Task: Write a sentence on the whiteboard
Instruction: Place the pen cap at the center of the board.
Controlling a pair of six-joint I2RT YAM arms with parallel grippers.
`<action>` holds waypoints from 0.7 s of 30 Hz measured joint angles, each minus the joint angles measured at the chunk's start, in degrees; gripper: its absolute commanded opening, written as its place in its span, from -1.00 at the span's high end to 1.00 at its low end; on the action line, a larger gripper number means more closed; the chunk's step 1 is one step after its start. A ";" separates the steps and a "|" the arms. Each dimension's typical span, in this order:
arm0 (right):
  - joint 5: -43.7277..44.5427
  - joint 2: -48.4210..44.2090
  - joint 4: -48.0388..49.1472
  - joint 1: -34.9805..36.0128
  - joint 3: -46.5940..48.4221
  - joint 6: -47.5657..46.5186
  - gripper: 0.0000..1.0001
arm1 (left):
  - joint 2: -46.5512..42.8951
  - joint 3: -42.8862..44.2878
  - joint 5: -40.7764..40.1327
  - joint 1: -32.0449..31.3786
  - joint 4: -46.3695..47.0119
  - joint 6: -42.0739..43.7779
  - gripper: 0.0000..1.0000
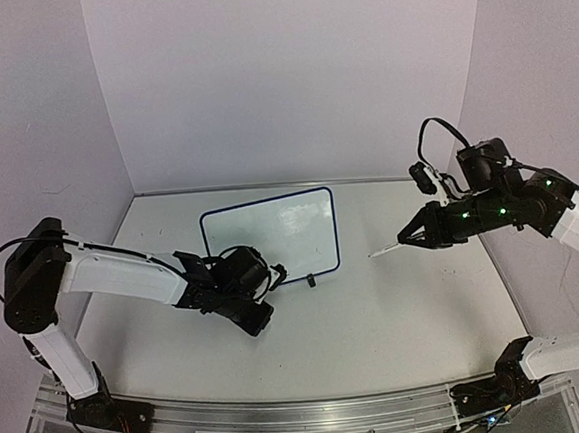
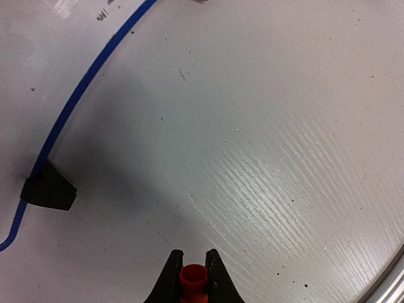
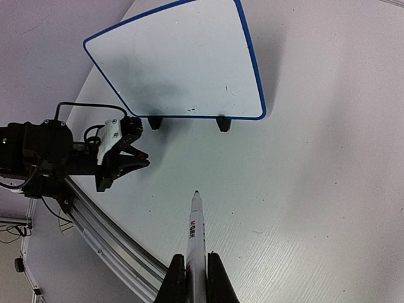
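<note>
My right gripper (image 3: 196, 265) is clamped on an uncapped marker (image 3: 196, 227). Its tip aims at the whiteboard (image 1: 271, 236), which rests mid-table, well apart and seemingly blank. My left gripper (image 2: 194, 259) pinches a small red cap (image 2: 192, 278) (the marker's, I judge). I should lower the tip gently and press lightly. White wood-grain table (image 1: 398, 318), pale lilac walls (image 1: 289, 76).

Lab test booth: blank white walls (image 1: 289, 76) enclosing a white table (image 1: 408, 317).
</note>
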 measured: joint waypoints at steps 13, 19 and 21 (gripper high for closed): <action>-0.02 -1.27 3.04 0.00 -2.49 2.12 1.00 | 7.89 4.48 1.11 0.00 1.07 -0.07 0.24; -0.02 -0.92 3.80 -0.02 -3.04 2.34 1.00 | 7.85 4.46 1.31 0.00 1.09 -0.83 -0.10; -0.07 -0.76 4.09 0.00 -3.04 2.34 1.00 | 7.56 4.46 1.42 0.00 0.92 -1.01 -0.23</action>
